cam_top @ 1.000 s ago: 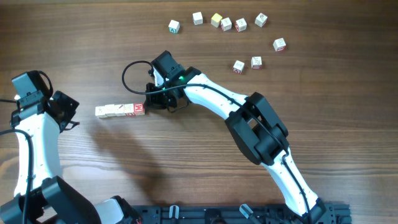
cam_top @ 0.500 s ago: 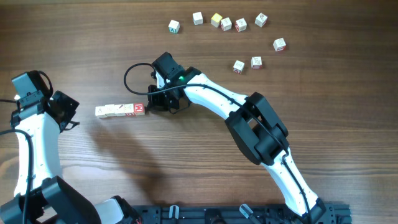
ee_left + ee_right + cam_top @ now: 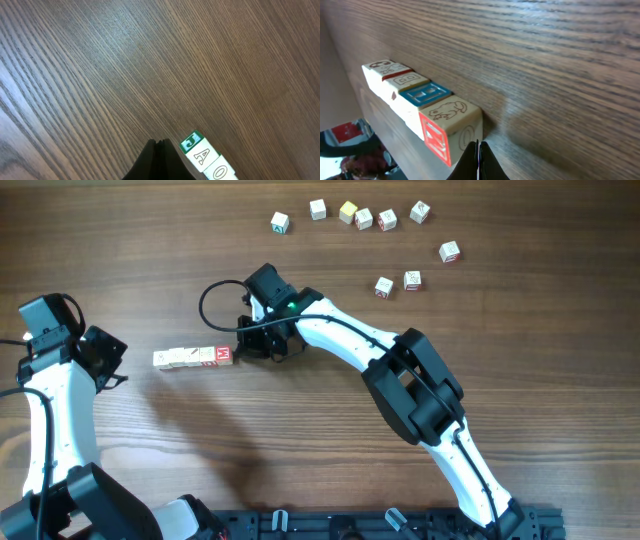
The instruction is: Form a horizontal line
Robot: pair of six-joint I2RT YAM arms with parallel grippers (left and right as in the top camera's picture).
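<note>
The horizontal line is a short row of pale wooden letter cubes set edge to edge at the table's left-centre, its right end cube showing a red M. In the right wrist view the row runs from upper left to the centre. My right gripper is shut and empty, its tips right by the end cube. My left gripper is shut and empty to the left of the row. Its tips hover above the table, well to the left of the row's left end cube, marked J and A.
Several single letter cubes lie scattered at the back right, among them one with a yellow top, one at the far right and a pair near the middle. A black cable loops out to the left of my right wrist.
</note>
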